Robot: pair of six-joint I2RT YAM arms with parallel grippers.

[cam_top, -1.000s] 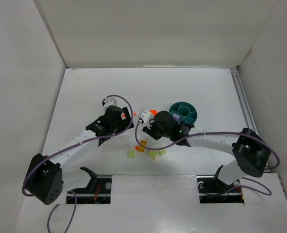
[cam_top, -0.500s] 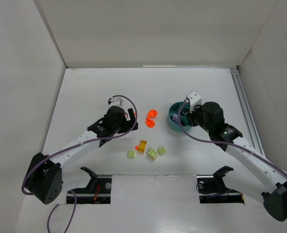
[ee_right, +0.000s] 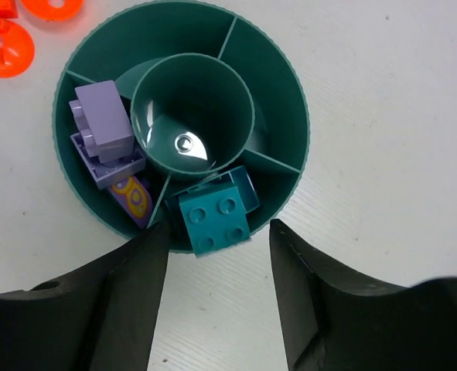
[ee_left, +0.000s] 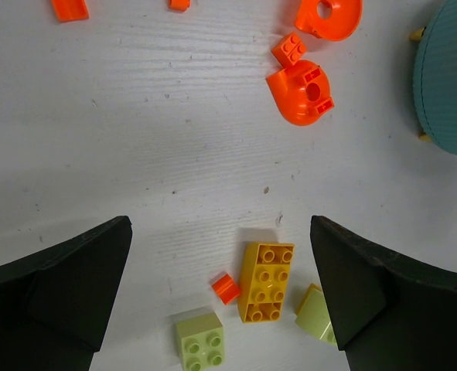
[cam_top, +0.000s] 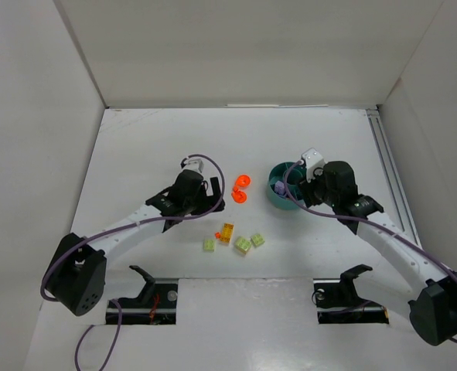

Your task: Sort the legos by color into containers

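Right arm has swung away from the loose legos [cam_top: 243, 245] and over to the teal dish [ee_right: 271, 93]. The right gripper [ee_right: 219, 229] hangs above its near rim with fingers apart and nothing pinched. A teal brick [ee_right: 215, 220] lies in the near compartment, and purple bricks [ee_right: 100, 127] sit in the next one over. The left gripper [ee_left: 219, 224] is spread wide above a yellow brick [ee_left: 267, 280], a pale green brick [ee_left: 199, 340] and round orange pieces [ee_left: 301, 89].

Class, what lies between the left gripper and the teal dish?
Round orange pieces lie on the table between left gripper and dish; the top view shows it.
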